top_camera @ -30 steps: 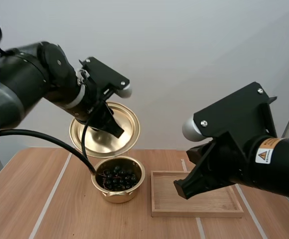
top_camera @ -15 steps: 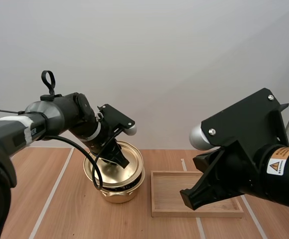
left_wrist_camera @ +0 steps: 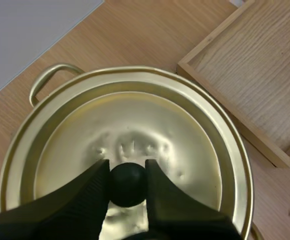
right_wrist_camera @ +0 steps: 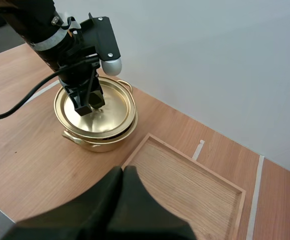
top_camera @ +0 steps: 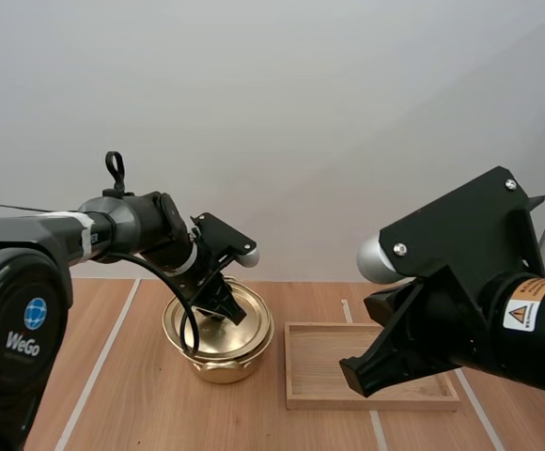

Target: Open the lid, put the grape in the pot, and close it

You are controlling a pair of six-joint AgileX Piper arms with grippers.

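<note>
Nearest: R pincer [right_wrist_camera: 123, 171], fingers pressed together as one dark wedge, nothing held, hanging above the wooden tray [right_wrist_camera: 185, 180]. Beyond it & off to its left, well apart: gold pot [right_wrist_camera: 92, 142] on the worktop [right_wrist_camera: 30, 150], lid [right_wrist_camera: 105, 107] lying across its mouth. Farthest: L pincer [left_wrist_camera: 126, 167], pointing down, tips pinched on the lid's black knob [left_wrist_camera: 127, 186].

Lid flat, axis upright, knob dead between the L fingers [left_wrist_camera: 92, 185], so straight under that pincer w/ no sideways gap. Pot handle [left_wrist_camera: 47, 80] poking out past the lid rim. Pot's inside hidden under the lid, so no telling abt the grapes. Lid maybe a touch off-centre on the rim; can't tell if fully seated.

Judgement: closing step nearly done, L arm the one on the job, R arm idle & farther off. Next prob. just letting go: fingers spread, then straight up, w/o dragging the knob sideways & shifting the lid.
</note>
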